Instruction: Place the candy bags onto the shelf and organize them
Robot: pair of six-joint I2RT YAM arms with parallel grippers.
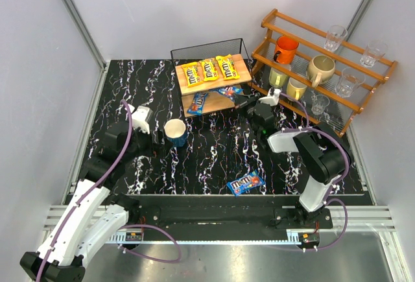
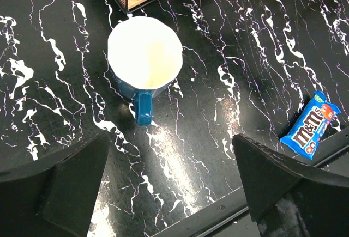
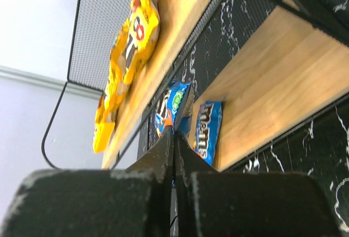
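**Right arm at the shelf, one blue bag not yet collected.** Your right gripper (image 3: 174,134) reaches sideways into the gap between the two boards of the shelf (image 1: 217,103). Its fingers are pressed flat together on the edge of the pinched blue bag (image 3: 172,105). An edge pinch probably keeps the packet thin enough to pass under the top board.

Beside it the flat blue bag (image 3: 208,129) lies on the lower board. The three yellow bags (image 1: 209,70) lie in a row across the top board, so sorting by colour appears to be the scheme. The loose blue bag (image 1: 246,183) lies on the table (image 1: 214,155) near the arm bases, well apart from the shelf. Your left gripper (image 2: 170,139) hangs wide open over the table and holds nothing.

**Obstacles:**
- The top board and the black wire frame close in on the right fingers.
- The blue cup (image 1: 176,131) stands just in front of the shelf's left end, in the left arm's line to it.
- The wooden rack (image 1: 305,26) of mugs and glasses stands close beside the right arm's wrist.
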